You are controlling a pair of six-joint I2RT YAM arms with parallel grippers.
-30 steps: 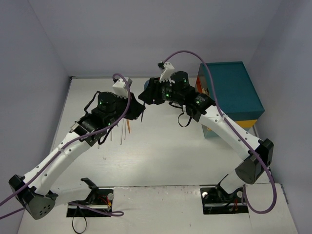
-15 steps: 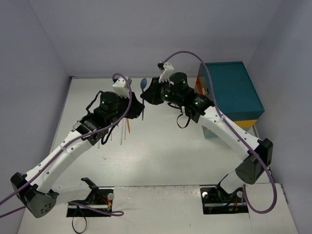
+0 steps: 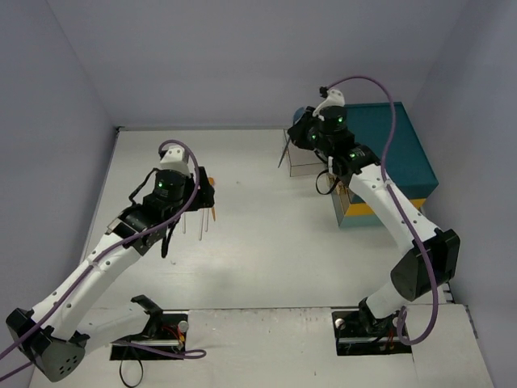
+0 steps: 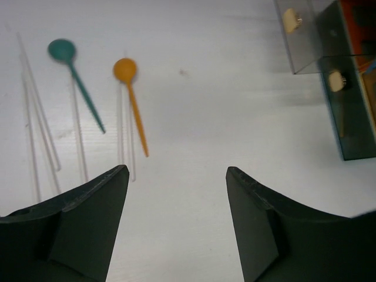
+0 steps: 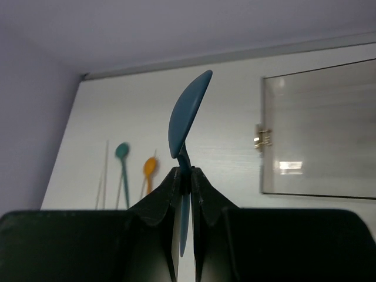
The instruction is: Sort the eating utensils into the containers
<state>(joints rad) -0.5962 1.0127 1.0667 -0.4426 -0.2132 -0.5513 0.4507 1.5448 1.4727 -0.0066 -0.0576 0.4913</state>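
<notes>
Two arms stand apart in the top view. The right gripper [image 3: 295, 139], which met the left mid-table a moment ago, is now beside the clear box [image 3: 311, 166] at upper right. The left gripper [image 3: 206, 190] has pulled back. In the left wrist view its fingers are spread and empty, with the teal spoon [image 4: 76, 82] and orange spoon [image 4: 132, 100] at upper left. In the right wrist view the fingers pinch a blue spoon [image 5: 187, 114] upright at centre. Next, likely, comes lowering it into the box.

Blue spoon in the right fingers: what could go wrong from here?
1. The right fingers pinch the blue spoon only at its thin neck, with the handle hanging free, so it may pivot or slip.
2. The spoon appears to sit beside the clear container, not over it; an early release would likely land it outside.
3. The clear utensils lie close together by the orange spoon and are faint; the open left fingers could catch two or miss.
</notes>
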